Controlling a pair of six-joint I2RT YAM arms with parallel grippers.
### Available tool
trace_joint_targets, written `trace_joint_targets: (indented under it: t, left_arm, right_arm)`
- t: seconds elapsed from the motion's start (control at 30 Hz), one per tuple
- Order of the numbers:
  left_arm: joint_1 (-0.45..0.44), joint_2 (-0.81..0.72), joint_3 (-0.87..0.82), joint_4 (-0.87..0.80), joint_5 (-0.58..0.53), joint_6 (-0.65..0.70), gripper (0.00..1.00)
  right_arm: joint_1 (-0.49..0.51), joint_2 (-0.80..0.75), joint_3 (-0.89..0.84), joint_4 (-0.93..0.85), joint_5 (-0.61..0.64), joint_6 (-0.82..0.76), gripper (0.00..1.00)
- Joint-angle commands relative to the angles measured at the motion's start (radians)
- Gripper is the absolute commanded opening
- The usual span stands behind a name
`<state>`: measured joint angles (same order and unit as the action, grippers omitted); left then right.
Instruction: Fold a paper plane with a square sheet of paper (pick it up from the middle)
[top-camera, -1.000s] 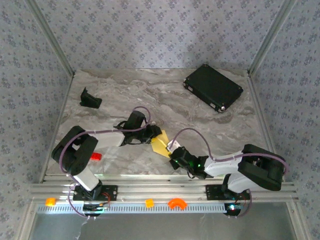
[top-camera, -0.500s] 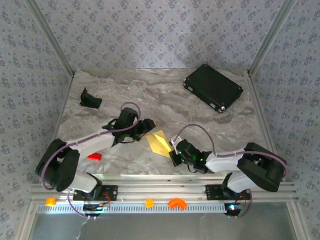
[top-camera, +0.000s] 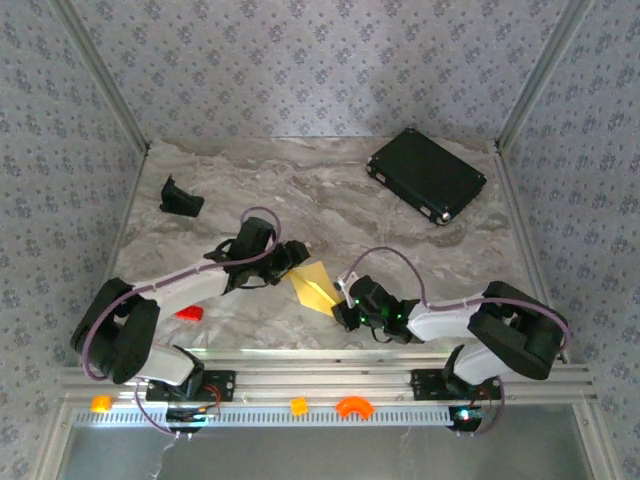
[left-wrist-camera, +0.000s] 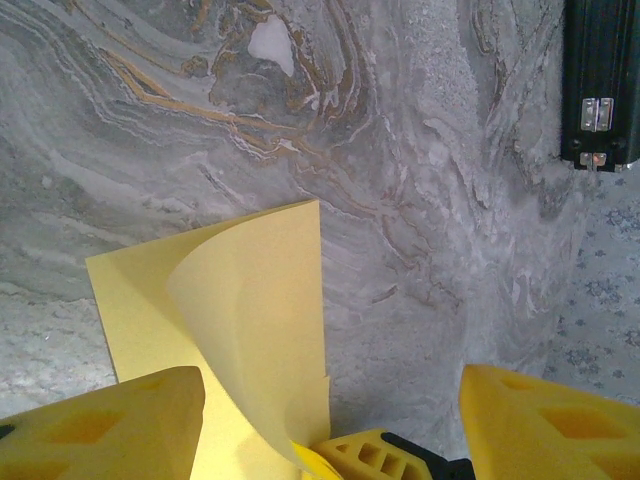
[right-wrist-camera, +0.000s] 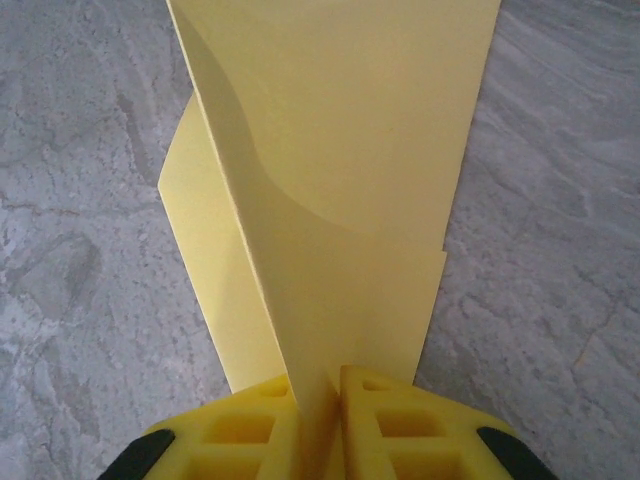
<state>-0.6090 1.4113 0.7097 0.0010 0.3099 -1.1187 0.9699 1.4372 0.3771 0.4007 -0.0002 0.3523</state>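
Observation:
The pale-yellow sheet of paper (top-camera: 313, 284), partly folded, lies mid-table between both grippers. In the right wrist view an upright flap of the paper (right-wrist-camera: 340, 150) runs into my right gripper (right-wrist-camera: 320, 385), whose jaws are pinched shut on it. From above, that right gripper (top-camera: 345, 306) sits at the paper's near right corner. My left gripper (left-wrist-camera: 330, 385) stands open over the sheet's other end, where a paper flap (left-wrist-camera: 250, 320) curls up beside its left finger (left-wrist-camera: 100, 425) without being clamped. Seen from above, the left gripper (top-camera: 289, 259) is at the paper's far left edge.
A black rectangular case (top-camera: 427, 175) lies at the back right, its latches visible in the left wrist view (left-wrist-camera: 598, 80). A small black holder (top-camera: 180, 197) sits far left, a red block (top-camera: 188, 313) near the left arm. Orange pieces (top-camera: 352, 406) rest on the front rail.
The left gripper has opened and let go of the paper, and is now slightly higher. The right gripper has shifted slightly left, still holding the flap.

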Motion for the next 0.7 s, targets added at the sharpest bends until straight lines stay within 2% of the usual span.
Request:
trace_joint_targets:
  t: [0.0,0.23,0.37,0.53,0.67]
  left_arm:
    - [-0.005,0.009,-0.013,0.008,0.020,0.006,0.68]
    - [-0.005,-0.014,-0.019,-0.011,-0.006,-0.006,0.70]
    - [-0.005,-0.028,-0.037,-0.021,-0.033,-0.041,0.76]
    - [-0.012,0.025,-0.042,0.071,0.024,-0.080,0.76]
    - [-0.028,0.093,-0.008,0.109,0.047,-0.092,0.72]
  right_arm:
    - [-0.004,0.028,0.027,-0.022,-0.039,0.013,0.19]
    - [-0.006,0.047,0.040,-0.015,-0.042,0.029,0.18]
    - [-0.008,0.048,0.035,0.004,-0.040,0.045,0.18]
    - [-0.011,0.049,0.030,0.016,-0.034,0.049,0.18]
    - [-0.008,0.047,0.025,0.021,-0.041,0.051,0.18]
